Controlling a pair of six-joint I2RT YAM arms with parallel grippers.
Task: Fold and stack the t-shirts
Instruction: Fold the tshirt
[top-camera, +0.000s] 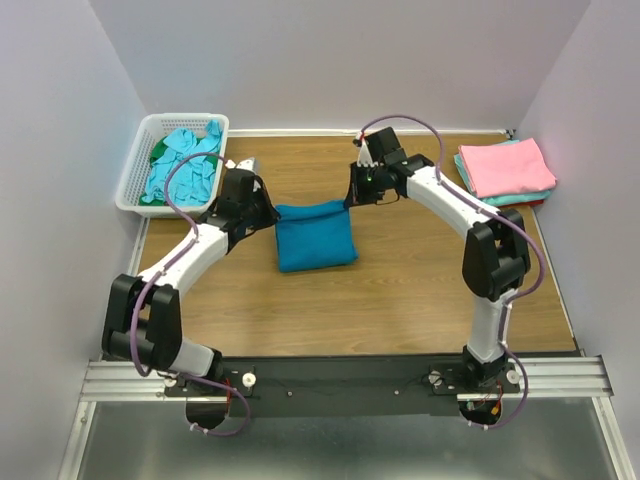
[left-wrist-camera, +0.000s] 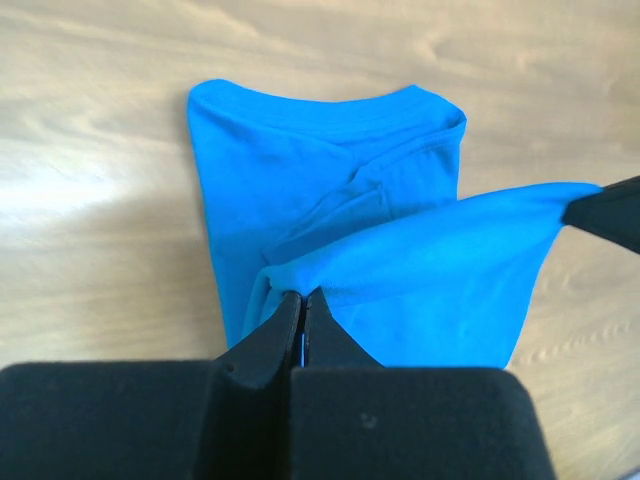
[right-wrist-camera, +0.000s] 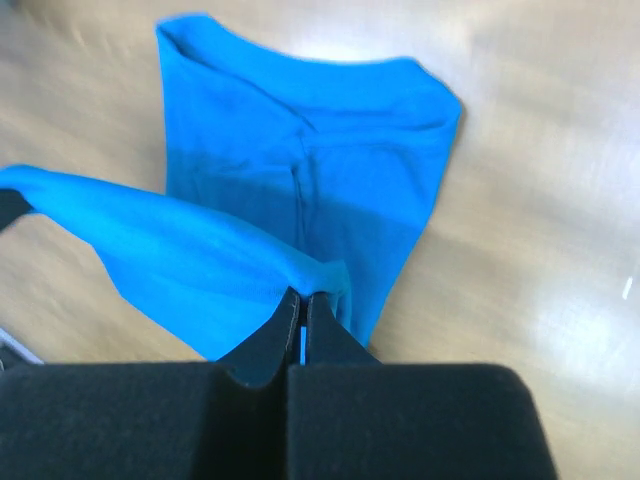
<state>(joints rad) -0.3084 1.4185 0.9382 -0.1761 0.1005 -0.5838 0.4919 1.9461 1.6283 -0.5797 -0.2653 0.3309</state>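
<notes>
A deep teal-blue t-shirt (top-camera: 315, 238) lies partly folded in the middle of the wooden table. My left gripper (top-camera: 262, 203) is shut on its far left corner, and in the left wrist view (left-wrist-camera: 302, 293) the cloth (left-wrist-camera: 330, 170) is pinched between the jaws. My right gripper (top-camera: 352, 196) is shut on its far right corner, shown in the right wrist view (right-wrist-camera: 304, 294) over the shirt (right-wrist-camera: 300, 130). The far edge hangs lifted between the two grippers; the near part rests on the table. A stack of folded shirts, pink (top-camera: 505, 165) on top of pale turquoise, sits at the far right.
A white slotted plastic basket (top-camera: 137, 170) at the far left holds crumpled aqua (top-camera: 188, 160) and green (top-camera: 158, 152) shirts. White walls close in the table on three sides. The arm bases stand on a metal rail (top-camera: 340, 380) at the near edge.
</notes>
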